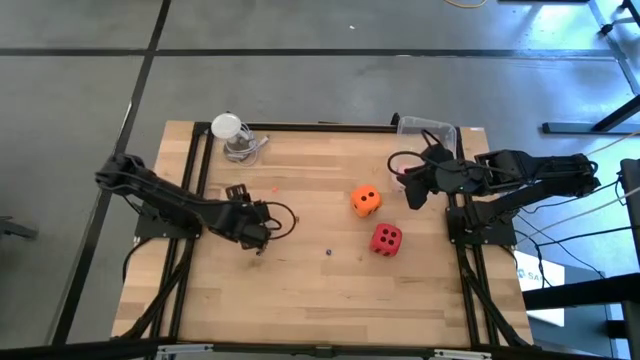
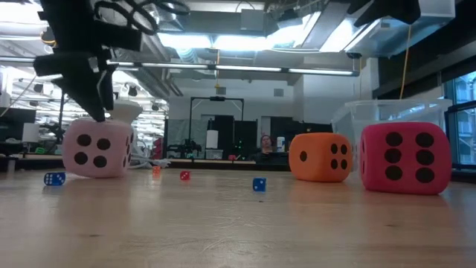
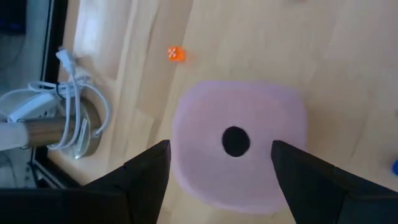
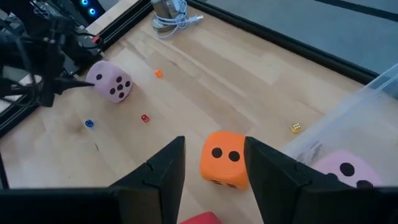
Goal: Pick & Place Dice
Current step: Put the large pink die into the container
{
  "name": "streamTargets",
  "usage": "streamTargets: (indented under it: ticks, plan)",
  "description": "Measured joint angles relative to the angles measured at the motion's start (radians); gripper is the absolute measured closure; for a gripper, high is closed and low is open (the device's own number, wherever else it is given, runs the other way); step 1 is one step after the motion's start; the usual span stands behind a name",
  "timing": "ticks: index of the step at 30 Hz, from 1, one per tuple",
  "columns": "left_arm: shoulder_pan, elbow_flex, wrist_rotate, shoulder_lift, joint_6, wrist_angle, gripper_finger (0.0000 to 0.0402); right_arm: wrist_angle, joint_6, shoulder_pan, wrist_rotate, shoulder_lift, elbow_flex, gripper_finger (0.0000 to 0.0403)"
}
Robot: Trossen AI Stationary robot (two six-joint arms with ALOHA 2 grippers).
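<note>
- The left gripper [image 3: 221,171] hangs straight over a pale pink die [image 3: 239,152], its two dark fingers [image 3: 146,171] partly open, just above the cube and not pressing it.
- The pink die sits on the wooden table [image 1: 320,290], its top face showing a single dark pip; in the low view its near face [image 2: 98,149] shows four pips, with the left arm coming down just above it.
- Beyond the left gripper's fingertips lies a tiny orange die [image 3: 176,54]; off to one side of it stands a small lamp [image 3: 59,130] with a white cable [image 3: 74,74] coiled over it.
- The right gripper [image 4: 214,165] hovers above the table's right side, fingers partly apart with nothing between them.
- Just ahead of the right gripper's fingers sits the orange die [image 4: 224,158], two dark pips on its near face; a sliver of the red die [image 4: 200,218] shows right below the gripper.
- From above, the orange die [image 1: 365,200] and red die [image 1: 386,239] lie near each other, between the two grippers and closer to the right one.
- Beside the right gripper stands a clear plastic bin [image 4: 357,134] holding another pale pink die [image 4: 341,169].
- Small dice are scattered on the wood: a blue one [image 4: 89,123], a red one [image 4: 145,118] and a yellow one [image 4: 296,127].
</note>
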Motion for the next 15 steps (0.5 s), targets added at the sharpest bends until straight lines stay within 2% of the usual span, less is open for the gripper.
streamTargets:
  ticks: [15]
  plan:
    - [0.002, 0.000, 0.023, 0.005, 0.090, -0.008, 0.0123, 0.008, 0.006, 0.000, 0.000, 0.000, 0.000, 0.0238]
